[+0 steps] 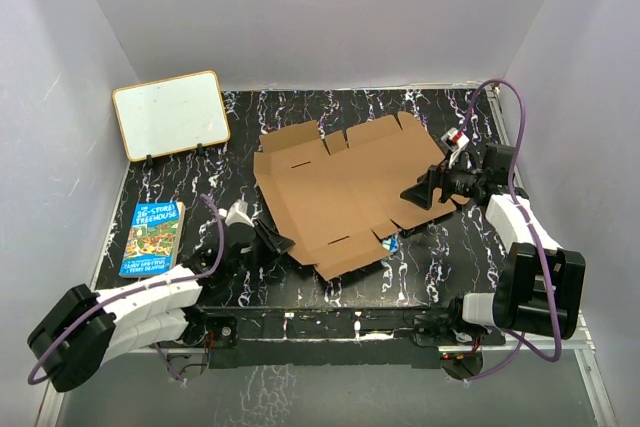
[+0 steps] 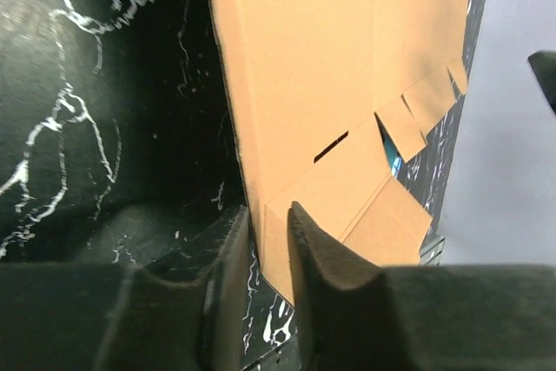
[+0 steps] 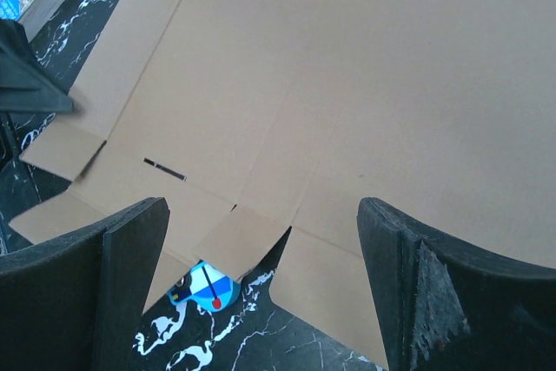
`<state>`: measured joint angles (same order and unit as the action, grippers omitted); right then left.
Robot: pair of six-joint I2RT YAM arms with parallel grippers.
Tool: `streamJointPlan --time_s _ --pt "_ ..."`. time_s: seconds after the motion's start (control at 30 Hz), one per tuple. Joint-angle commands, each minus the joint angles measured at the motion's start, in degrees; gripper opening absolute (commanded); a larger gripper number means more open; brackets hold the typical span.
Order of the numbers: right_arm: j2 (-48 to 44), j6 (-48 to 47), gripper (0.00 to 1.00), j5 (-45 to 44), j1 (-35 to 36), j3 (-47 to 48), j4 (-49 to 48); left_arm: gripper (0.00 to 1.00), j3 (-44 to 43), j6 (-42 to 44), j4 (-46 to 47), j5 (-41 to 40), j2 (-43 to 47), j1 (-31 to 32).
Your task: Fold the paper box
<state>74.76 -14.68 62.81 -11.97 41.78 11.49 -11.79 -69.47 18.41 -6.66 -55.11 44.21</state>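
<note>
The paper box [image 1: 340, 187] lies as a flat brown die-cut sheet in the middle of the black marbled table [image 1: 180, 187], flaps spread out. My left gripper [image 1: 283, 244] is at its near-left corner. In the left wrist view the fingers [image 2: 269, 210] stand slightly parted around the box's corner flap [image 2: 287, 232]. The right finger touches the cardboard and a gap shows beside the left one. My right gripper [image 1: 412, 194] hovers over the sheet's right edge. In the right wrist view it [image 3: 262, 204] is wide open above the cardboard [image 3: 347, 84], holding nothing.
A small blue and white object [image 3: 204, 288] peeks out from under a near flap [image 1: 390, 243]. A white board with a tan frame [image 1: 170, 113] leans at the back left. A colourful book [image 1: 152, 238] lies at the left edge.
</note>
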Motion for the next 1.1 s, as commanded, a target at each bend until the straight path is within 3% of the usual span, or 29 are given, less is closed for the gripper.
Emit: streamJointPlan --time_s 0.0,0.23,0.4,0.53,0.73,0.83,1.07 --pt "-0.8 1.8 1.00 0.2 -1.2 0.3 -4.2 0.28 -3.8 2.9 0.8 -0.2 -1.2 3.4" --pt "-0.8 1.9 1.00 0.5 -1.8 0.5 -4.1 0.66 -13.7 21.0 -21.0 -3.4 5.5 3.8" --pt "-0.8 1.9 1.00 1.6 -2.1 0.7 -4.1 0.80 -23.4 35.3 -26.9 -2.1 2.2 3.6" --pt "-1.0 1.8 1.00 2.2 -2.3 0.6 -4.1 0.83 -33.9 45.3 -28.5 1.1 -7.3 0.3" --pt "-1.2 1.1 1.00 3.3 -2.8 0.5 -3.9 0.86 -44.3 54.8 -24.3 16.5 -20.8 -14.2" --pt "-1.3 0.7 1.00 3.2 -3.5 0.4 -3.8 0.97 -46.9 57.3 -21.5 17.4 -25.9 -18.8" --pt "-1.6 0.6 1.00 3.9 -4.3 0.2 -3.8 0.97 -62.2 61.3 -26.8 28.2 -41.6 -27.7"
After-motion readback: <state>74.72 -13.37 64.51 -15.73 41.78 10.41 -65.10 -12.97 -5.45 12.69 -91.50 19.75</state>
